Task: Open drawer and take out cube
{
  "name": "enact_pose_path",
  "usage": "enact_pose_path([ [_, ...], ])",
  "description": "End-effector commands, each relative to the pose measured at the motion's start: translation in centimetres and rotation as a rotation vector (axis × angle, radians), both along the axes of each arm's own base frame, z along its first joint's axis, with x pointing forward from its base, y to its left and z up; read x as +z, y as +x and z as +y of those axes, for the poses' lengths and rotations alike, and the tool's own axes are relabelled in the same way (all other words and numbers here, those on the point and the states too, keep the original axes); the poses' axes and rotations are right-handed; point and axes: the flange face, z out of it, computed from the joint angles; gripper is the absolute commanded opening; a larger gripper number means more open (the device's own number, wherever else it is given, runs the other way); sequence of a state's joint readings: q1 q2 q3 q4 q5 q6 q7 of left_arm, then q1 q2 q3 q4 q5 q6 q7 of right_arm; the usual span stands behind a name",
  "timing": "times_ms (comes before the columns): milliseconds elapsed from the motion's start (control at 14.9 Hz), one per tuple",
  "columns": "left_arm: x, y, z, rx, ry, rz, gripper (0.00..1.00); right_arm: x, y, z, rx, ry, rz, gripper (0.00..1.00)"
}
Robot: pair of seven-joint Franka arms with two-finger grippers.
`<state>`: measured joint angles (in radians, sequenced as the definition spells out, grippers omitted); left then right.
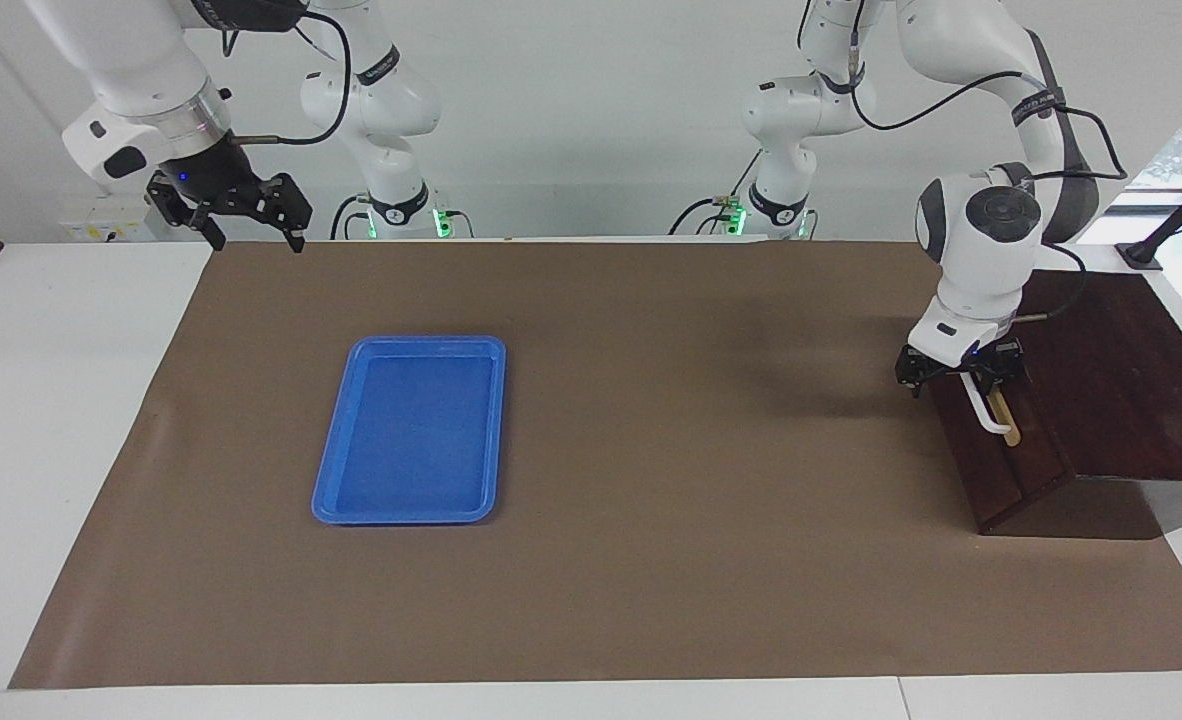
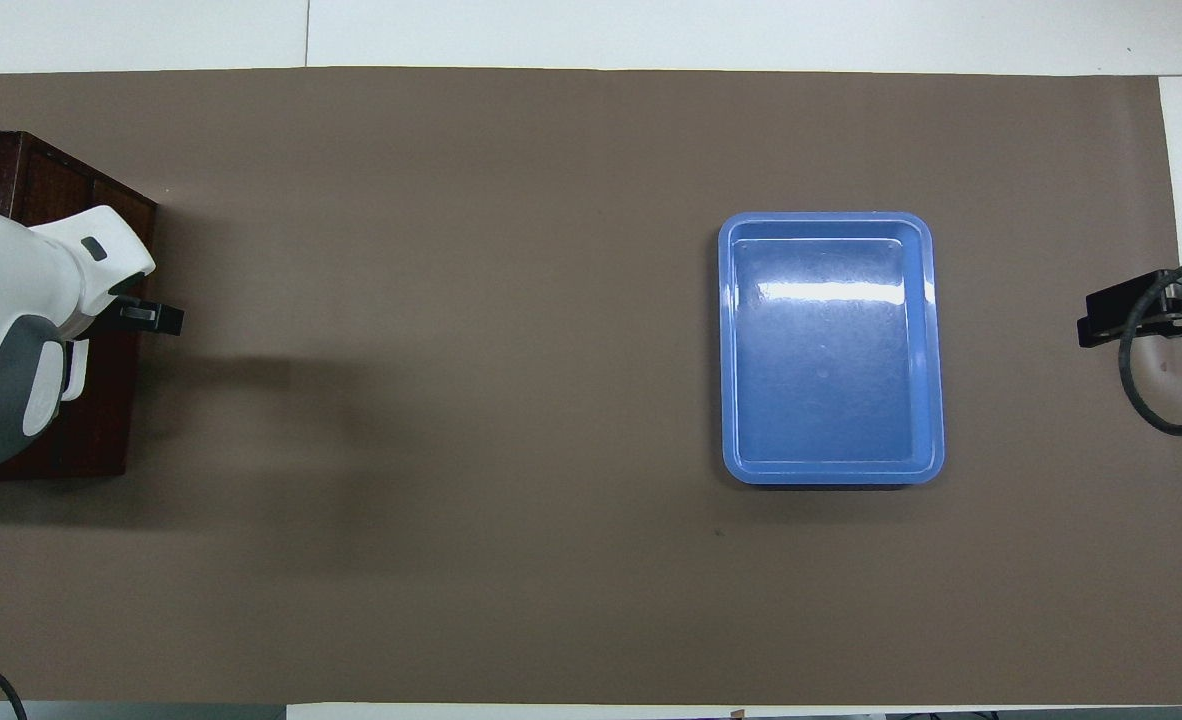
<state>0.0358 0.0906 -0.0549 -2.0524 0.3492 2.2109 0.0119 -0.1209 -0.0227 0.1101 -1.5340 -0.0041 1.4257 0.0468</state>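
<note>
While the right pincer [image 1: 248, 240] waits wide open, the left pincer [image 1: 956, 385] gapes at the drawer [image 1: 1001, 450] handle [image 1: 987, 413], holding nothing.

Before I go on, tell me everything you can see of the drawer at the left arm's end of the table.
The drawer is the sloping front of a dark brown wooden box at the left arm's end of the table. It looks like stained wood, with a tan strip down its middle carrying a white bar handle. It is shut: no pale interior shows, and no cube is visible. The left gripper, open, sits at the handle's end nearer the robots; whether its fingers touch the bar cannot be told.
</note>
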Motion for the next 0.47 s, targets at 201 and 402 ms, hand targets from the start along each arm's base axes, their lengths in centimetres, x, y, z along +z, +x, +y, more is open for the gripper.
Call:
enact_pose_path([
  [201,-0.5,-0.8,-0.9,-0.037,0.015,-0.001,1.00,0.0,0.1,-0.6,0.028,-0.010,-0.010,1.00],
  [402,-0.5,-1.0,-3.5,-0.074,0.016,0.007,1.00,0.1,0.0,-0.6,0.028,-0.010,-0.011,1.00],
])
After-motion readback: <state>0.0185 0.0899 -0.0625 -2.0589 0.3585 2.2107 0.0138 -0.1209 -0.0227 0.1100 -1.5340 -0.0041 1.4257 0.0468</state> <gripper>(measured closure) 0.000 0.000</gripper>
